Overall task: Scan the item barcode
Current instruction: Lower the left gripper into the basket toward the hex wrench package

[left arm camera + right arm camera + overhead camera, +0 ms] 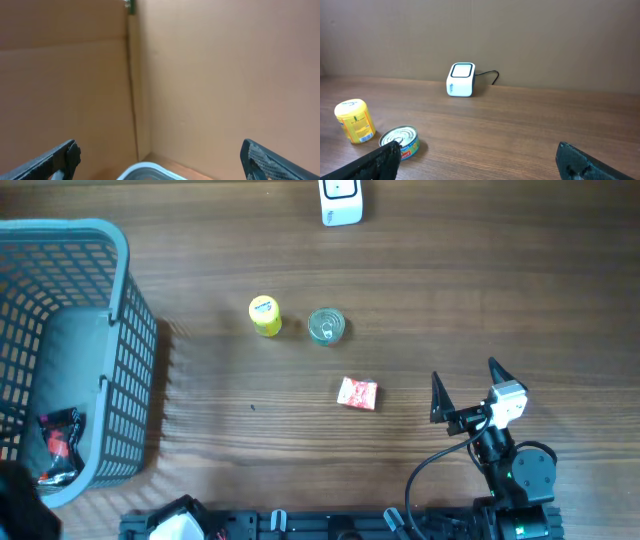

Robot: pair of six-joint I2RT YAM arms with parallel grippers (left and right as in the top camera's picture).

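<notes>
Three items lie mid-table: a yellow tub [265, 315], a flat tin can [326, 326] and a small red packet [358, 393]. The white barcode scanner [341, 202] stands at the far edge. My right gripper [465, 370] is open and empty near the front right, to the right of the red packet. In the right wrist view the yellow tub [355, 121], the tin can [400, 141] and the scanner [461, 79] lie ahead of the open right gripper [477, 155]. My left gripper [159, 150] is open and empty, facing a brown cardboard-like wall.
A grey-blue mesh basket [125, 340] fills the left side, with a black and red packet [60, 442] inside. A white-rimmed container [145, 172] shows below the left fingers. The scanner's cable [490, 75] trails to its right.
</notes>
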